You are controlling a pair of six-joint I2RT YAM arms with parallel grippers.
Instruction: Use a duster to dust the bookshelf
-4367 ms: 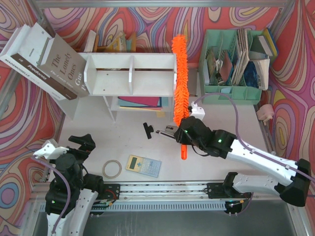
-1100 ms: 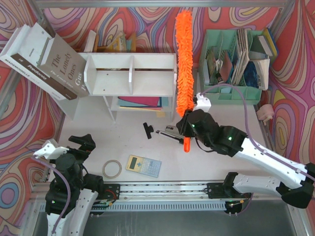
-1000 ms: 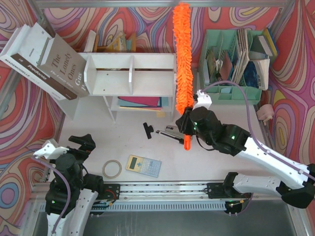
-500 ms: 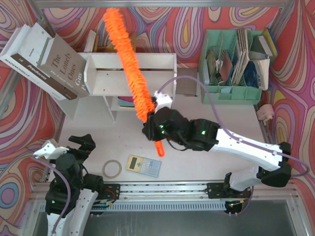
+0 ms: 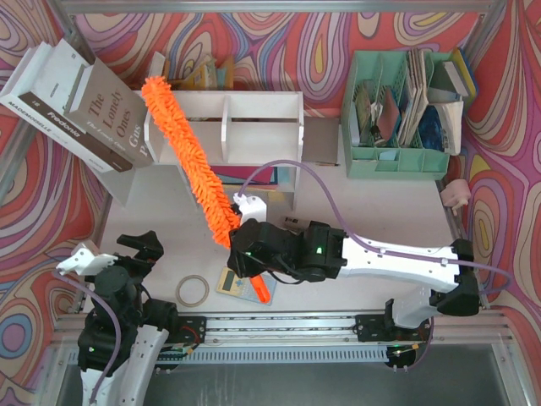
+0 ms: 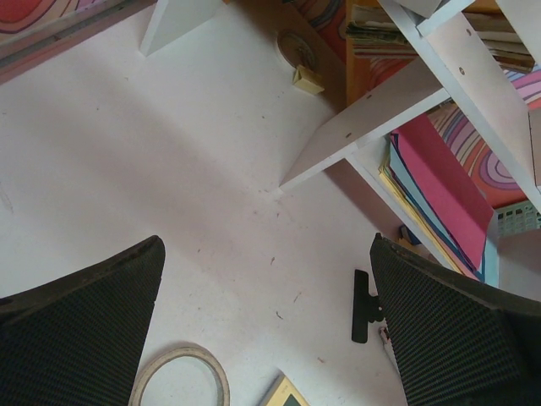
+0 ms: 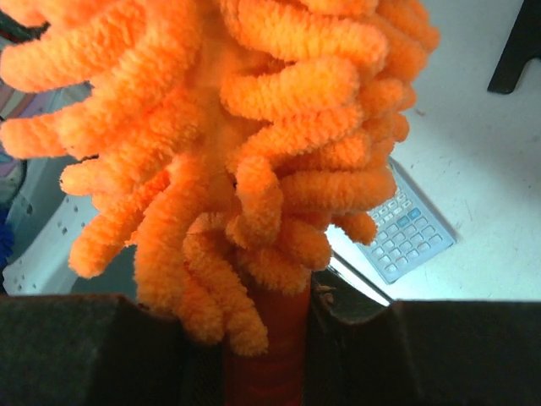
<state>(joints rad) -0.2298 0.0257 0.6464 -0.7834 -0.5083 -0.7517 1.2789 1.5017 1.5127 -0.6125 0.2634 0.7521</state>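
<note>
The white bookshelf (image 5: pixel 254 106) stands at the back middle; its leg and lower tier show in the left wrist view (image 6: pixel 397 101). My right gripper (image 5: pixel 247 254) is shut on the handle of the orange duster (image 5: pixel 186 148), which slants up and left across the shelf's left compartment, its tip near the shelf's top left corner. In the right wrist view the fluffy duster (image 7: pixel 237 144) fills the frame, its handle between my right gripper's (image 7: pixel 264 355) jaws. My left gripper (image 5: pixel 135 254) is open and empty at the near left (image 6: pixel 266 338).
Two big books (image 5: pixel 76 106) lean at the back left. A mint-green file organizer (image 5: pixel 406 106) stands at the back right. A tape roll (image 5: pixel 192 290), a calculator (image 5: pixel 232 283), a black clip (image 6: pixel 362 306) and a stapler (image 5: pixel 294 223) lie on the table.
My right arm has swung left with the duster. The duster went from upright at the shelf's right end to slanting over its left compartment. The left arm has not moved.
</note>
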